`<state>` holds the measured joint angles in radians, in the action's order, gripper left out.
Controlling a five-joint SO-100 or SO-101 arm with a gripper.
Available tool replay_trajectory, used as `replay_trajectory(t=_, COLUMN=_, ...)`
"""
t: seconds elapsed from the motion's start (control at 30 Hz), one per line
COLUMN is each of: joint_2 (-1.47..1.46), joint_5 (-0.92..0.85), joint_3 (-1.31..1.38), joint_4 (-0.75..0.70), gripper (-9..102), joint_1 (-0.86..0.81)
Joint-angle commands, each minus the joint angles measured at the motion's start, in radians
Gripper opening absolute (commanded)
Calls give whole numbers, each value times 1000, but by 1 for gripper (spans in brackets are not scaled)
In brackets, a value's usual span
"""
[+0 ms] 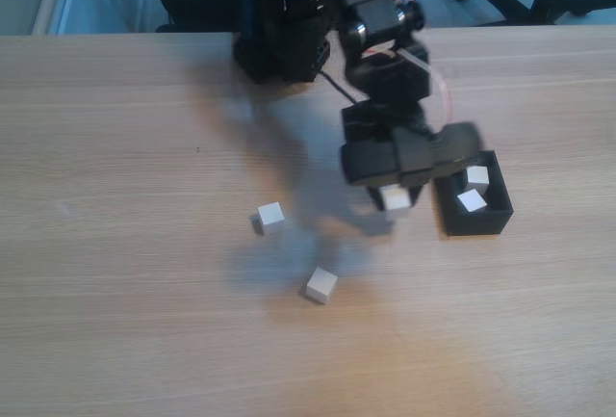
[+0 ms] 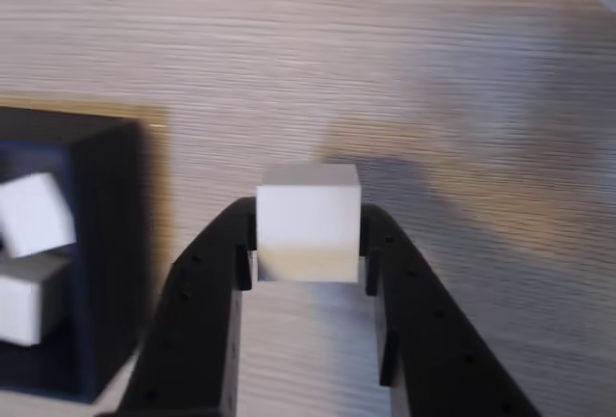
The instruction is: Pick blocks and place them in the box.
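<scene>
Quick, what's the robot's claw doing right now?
Gripper: closed on a small plain white cube block, held between its black jaws beside the black box.

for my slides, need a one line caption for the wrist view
Jaws clamp a white block above the wooden table, beside the black box holding two blocks.

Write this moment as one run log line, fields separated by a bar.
tool: shut on held block | position: beside box | in box: two blocks | on table: two loose blocks
</scene>
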<state>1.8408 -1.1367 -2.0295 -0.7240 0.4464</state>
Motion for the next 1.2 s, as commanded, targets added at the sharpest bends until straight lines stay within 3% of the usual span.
replay_trajectory(t=0.0, joint_2=-3, joint_5=67, joint_3=176, joint_4=-104, gripper=0, joint_1=74)
replay_trajectory(t=0.23, joint_2=-98, joint_5=209, joint_3=385, joint_4=-276, gripper=2, joint_1=202)
replay_trajectory(t=0.67, joint_2=-160, joint_5=301, joint_3=480, joint_4=-367, gripper=15, joint_1=288)
replay_trajectory(t=0.93, joint_2=-115, joint_5=295, joint_3=451, joint_4=-437, gripper=11, joint_1=201)
replay_trajectory(t=1.17, joint_2=35, joint_5=193, joint_3=242, joint_4=-413, gripper=9, joint_1=3)
